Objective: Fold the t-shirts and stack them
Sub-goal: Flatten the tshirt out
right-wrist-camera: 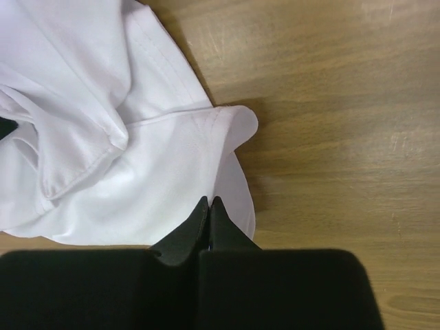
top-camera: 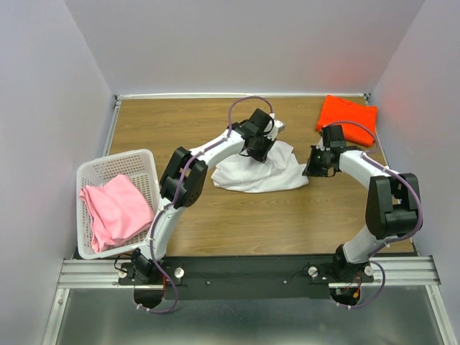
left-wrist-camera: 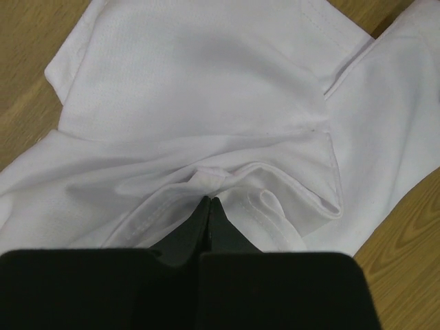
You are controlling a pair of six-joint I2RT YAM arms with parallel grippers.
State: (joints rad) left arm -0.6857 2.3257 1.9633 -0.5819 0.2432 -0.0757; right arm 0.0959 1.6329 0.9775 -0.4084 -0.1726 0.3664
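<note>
One white t-shirt (top-camera: 260, 175) lies crumpled on the table (top-camera: 287, 223), mid-way; light, limp, likely to drape and slide; left gripper (left-wrist-camera: 208, 201) clenched on a puckered fold; right gripper (right-wrist-camera: 208, 201) clenched at the hem edge, cloth caught or not I cannot tell; hems and shoulder seams likely give the surest hold.

Even light, soft shadow beside white t-shirt (right-wrist-camera: 137, 172)

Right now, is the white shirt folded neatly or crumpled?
Crumpled: the white t-shirt lies bunched in loose wrinkles on the table, with no flat folds.
</note>
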